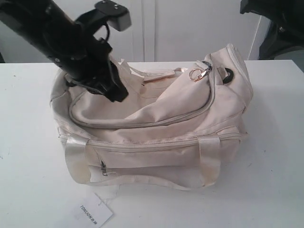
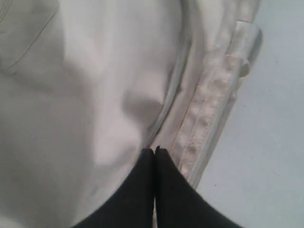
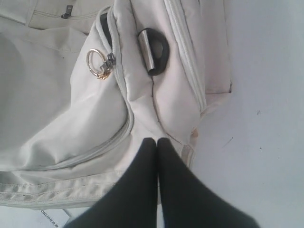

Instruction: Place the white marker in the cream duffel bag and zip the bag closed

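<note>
Cream duffel bag (image 1: pixel 156 128) looks open to me, white marker out of sight, left pincer (image 2: pixel 154 151) and right pincer (image 3: pixel 157 140) both closed

The only legible print is on a white paper tag (image 1: pixel 93 213) at the lower left of the exterior view, lying on the table (image 1: pixel 28 190) just in front of the bag (image 1: pixel 156 128). It reads "TONLION" in dark capitals, running diagonally across the tag. A small mark after the word is too small to make out. In the right wrist view a sliver of the same tag (image 3: pixel 49 214) shows at the bottom left edge, with only "ONLION" visible.
</note>
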You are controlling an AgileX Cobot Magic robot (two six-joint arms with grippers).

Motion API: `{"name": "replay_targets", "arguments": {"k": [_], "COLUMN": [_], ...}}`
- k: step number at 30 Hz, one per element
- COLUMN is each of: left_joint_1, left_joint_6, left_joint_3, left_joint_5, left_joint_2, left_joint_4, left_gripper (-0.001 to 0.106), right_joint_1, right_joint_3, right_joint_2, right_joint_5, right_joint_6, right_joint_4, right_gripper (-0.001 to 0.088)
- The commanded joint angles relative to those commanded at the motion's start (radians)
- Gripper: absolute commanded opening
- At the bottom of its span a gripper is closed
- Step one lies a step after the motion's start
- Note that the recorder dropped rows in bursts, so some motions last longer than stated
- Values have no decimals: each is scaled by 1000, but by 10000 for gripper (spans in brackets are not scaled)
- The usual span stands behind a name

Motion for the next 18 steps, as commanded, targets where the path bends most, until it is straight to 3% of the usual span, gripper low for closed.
{"name": "replay_targets", "arguments": {"k": [2,8,18], "left_joint_1": [87,223,335], "left_joint_6": [-46,-72,-92], "left_joint_3": [0,14,130], "left_joint_5": [45,104,72], "left_joint_2": [-20,-54,-140], "left_joint_4": [5,29,43], "left_gripper": [0,0,0], "right_joint_1": [0,0,0], "right_joint_3": [0,0,0], "right_joint_2": [0,0,0], "right_joint_5": [0,0,20], "right_joint_6": [0,0,-4], "right_joint_4": [7,7,7], "right_gripper": [0,0,0]}}
